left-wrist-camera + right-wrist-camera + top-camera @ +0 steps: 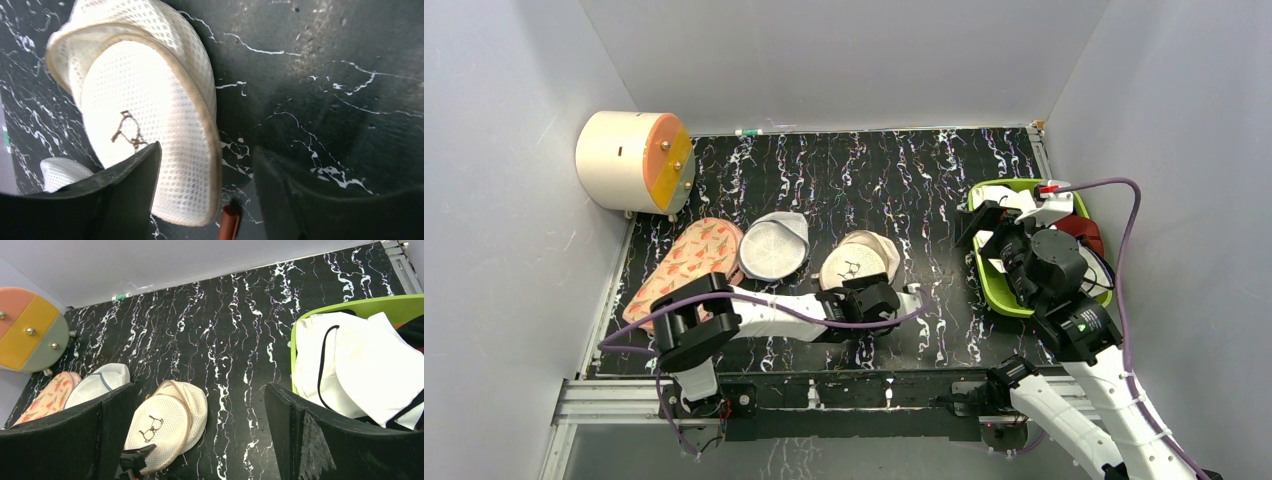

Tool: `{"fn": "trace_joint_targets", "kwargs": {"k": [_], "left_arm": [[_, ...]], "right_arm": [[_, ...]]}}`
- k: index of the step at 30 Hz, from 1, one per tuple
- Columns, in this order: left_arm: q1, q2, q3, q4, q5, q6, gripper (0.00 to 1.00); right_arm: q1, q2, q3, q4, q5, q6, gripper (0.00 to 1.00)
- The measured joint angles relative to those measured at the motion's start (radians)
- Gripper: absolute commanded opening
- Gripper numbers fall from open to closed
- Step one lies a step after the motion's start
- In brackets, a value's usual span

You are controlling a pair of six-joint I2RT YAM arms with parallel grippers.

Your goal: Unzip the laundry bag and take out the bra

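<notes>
The cream-beige mesh laundry bag (859, 258) lies at the table's middle, its black glasses mark facing up. It also shows in the left wrist view (150, 100) and the right wrist view (167, 422). My left gripper (864, 295) is open and empty at the bag's near edge (207, 152), with the rim between its fingers. A red-brown zip pull (229, 223) lies just off the rim. The white bra (350, 360) with black straps lies in the green bin (997, 280). My right gripper (986, 225) hovers open and empty over the bin's left edge (200, 390).
A grey-white mesh pouch (774, 246) and a peach-pink leaf-pattern cloth item lie left of the bag. A round cream drum with an orange face (634, 160) stands at the back left. Dark red items sit in the bin's right side (1089, 235).
</notes>
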Motion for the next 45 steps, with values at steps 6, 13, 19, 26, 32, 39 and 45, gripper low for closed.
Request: {"fn": "trace_joint_targets", "kwargs": {"k": [6,13,19,26,32,39,45], "left_arm": [[0.0,-0.131,0.002,-0.025,0.062,0.012,0.98],[0.052,-0.337,0.023,-0.048,0.186,-0.002,0.98],[0.411,-0.57,0.023,0.01,0.314,-0.182,0.98],[0.782,-0.727,0.069,0.004,0.292,-0.422,0.98],[0.93,-0.829,0.1,-0.104,0.27,-0.558,0.98],[0.93,-0.993,0.114,-0.179,0.266,-0.597,0.98],[0.93,-1.02,0.143,-0.22,0.29,-0.595,0.98]], "right_arm": [[0.0,0.019,0.012,-0.001,0.0,-0.006,0.98],[0.0,0.052,0.043,-0.002,0.001,-0.019,0.98],[0.0,0.1,0.066,-0.007,-0.002,-0.032,0.98],[0.0,0.16,0.066,-0.018,-0.068,-0.078,0.98],[0.0,0.186,0.066,-0.019,-0.158,-0.131,0.98],[0.0,0.175,0.096,-0.014,-0.179,-0.171,0.98],[0.0,0.15,0.105,0.009,-0.133,-0.187,0.97]]}}
